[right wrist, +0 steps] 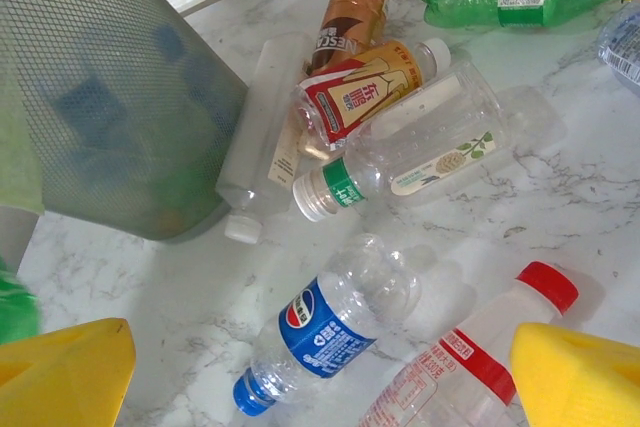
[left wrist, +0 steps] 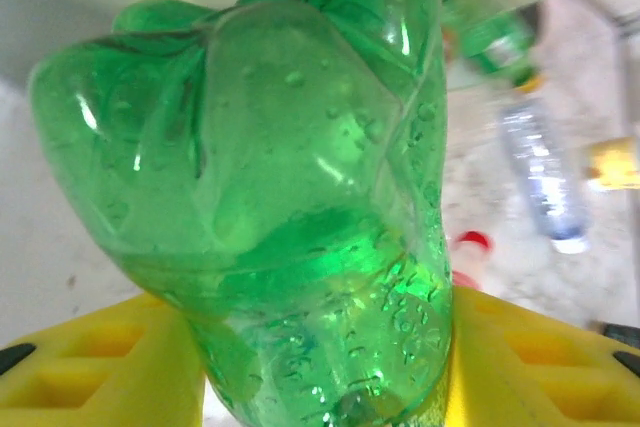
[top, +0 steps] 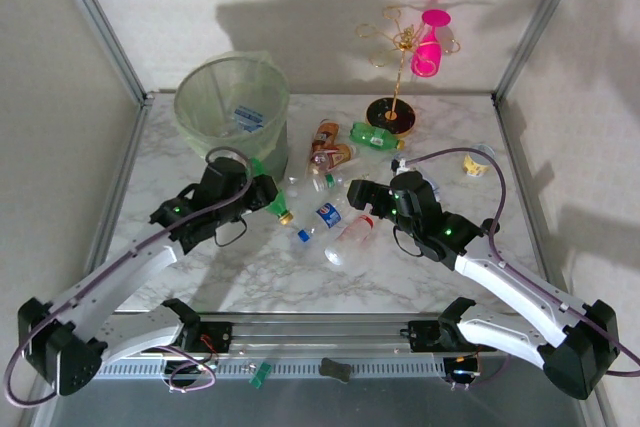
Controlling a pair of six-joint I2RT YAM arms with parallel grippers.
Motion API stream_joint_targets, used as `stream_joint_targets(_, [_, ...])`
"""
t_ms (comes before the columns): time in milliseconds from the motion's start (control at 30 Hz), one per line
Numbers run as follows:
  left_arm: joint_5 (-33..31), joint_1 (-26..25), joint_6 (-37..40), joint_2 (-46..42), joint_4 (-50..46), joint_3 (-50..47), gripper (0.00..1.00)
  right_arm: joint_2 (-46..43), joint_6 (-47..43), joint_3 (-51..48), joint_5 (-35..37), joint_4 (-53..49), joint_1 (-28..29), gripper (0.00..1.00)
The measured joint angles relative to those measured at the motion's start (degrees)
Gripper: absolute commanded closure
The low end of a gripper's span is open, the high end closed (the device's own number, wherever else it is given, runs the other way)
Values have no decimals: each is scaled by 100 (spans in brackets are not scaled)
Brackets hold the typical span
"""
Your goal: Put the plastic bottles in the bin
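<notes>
Marble tabletop [top: 250, 267], white walls around. Pale green bin [top: 185, 122] at upper left of the top view, blue-labelled bottle [top: 245, 117] inside. Left jaws clamped on a green bottle [left wrist: 280, 197], just below the bin in that frame. Right jaws wide apart, holding nothing, poised over a Pepsi bottle [right wrist: 330, 332] and a red-capped bottle [right wrist: 480, 347] at frame centre. Other bottles heaped beside the bin; second green bottle [top: 375, 135] right of those.

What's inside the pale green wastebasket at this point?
The top view shows one clear plastic bottle with a blue label lying inside the pale green translucent wastebasket. Its near wall hides the rest of the bottom, so whether more bottles lie there cannot be told.
</notes>
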Motion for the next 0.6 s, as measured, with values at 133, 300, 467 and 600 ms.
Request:
stream_joint_targets(133, [57, 0, 505, -337, 177, 505, 54, 0, -2, 31, -4, 2, 0, 3])
stream_joint_targets(300, [-4, 0, 994, -400, 367, 1049, 55, 0, 0, 31, -4, 2, 0, 3])
stream_joint_targets(467, [-107, 0, 1287, -275, 522, 1585, 53, 0, 2, 31, -4, 2, 0, 4])
stream_joint_targets(600, [-586, 50, 1414, 13, 656, 2135, 54, 0, 2, 31, -4, 2, 0, 4])
